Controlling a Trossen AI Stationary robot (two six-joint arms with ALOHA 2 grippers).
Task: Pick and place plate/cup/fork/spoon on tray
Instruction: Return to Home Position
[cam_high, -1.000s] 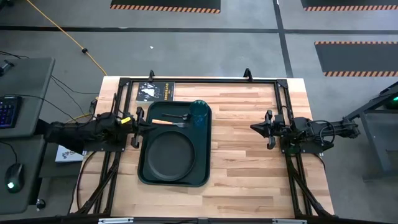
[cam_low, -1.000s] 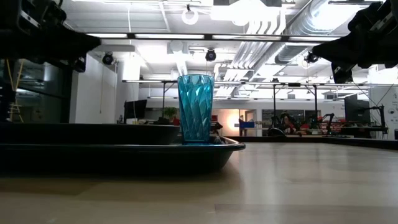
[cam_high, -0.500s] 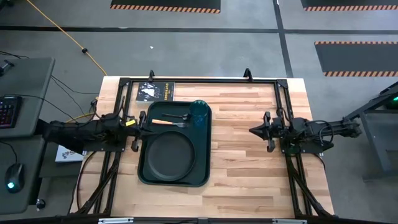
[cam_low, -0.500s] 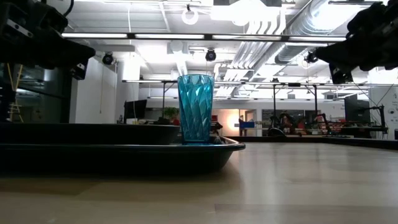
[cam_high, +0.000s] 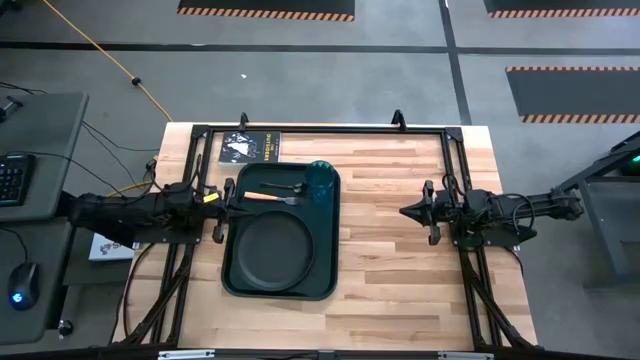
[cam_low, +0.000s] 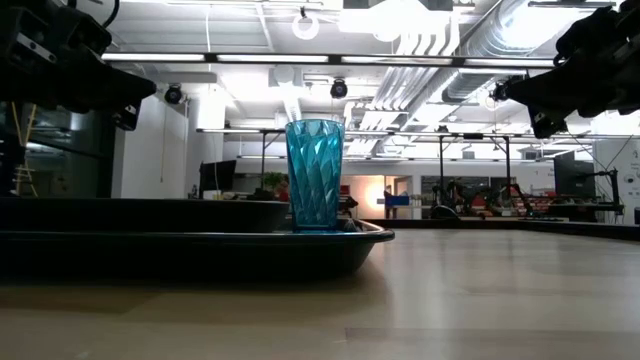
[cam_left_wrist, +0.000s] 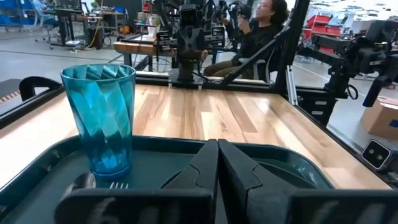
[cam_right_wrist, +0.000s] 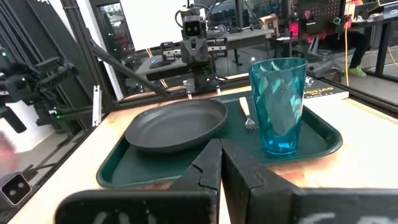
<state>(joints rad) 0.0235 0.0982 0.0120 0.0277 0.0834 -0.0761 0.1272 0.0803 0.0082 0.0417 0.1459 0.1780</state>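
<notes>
The dark green tray (cam_high: 232, 270) lies left of the table's middle. On it rest the black plate (cam_high: 272, 248) at the near side, the teal cup (cam_high: 320, 180) upright at the far right corner, and the tan-handled fork (cam_high: 268, 197) and dark spoon (cam_high: 285, 187) flat along the far side. My left gripper (cam_high: 228, 200) is shut and empty, above the tray's left rim. My right gripper (cam_high: 405, 211) is shut and empty, above the bare table to the right, well clear of the tray. The wrist views show the shut fingers (cam_left_wrist: 217, 152) (cam_right_wrist: 221, 149).
A black booklet (cam_high: 250, 146) lies at the table's far left corner. A black metal frame (cam_high: 320, 128) runs around the table's edges. Bare wood (cam_high: 385, 250) lies between the tray and my right gripper. A person sits beyond the table in the left wrist view (cam_left_wrist: 261, 31).
My left gripper has sunk a little above the tray's left rim, staying shut. My right gripper has sunk slightly too. The things on the tray have kept still.
</notes>
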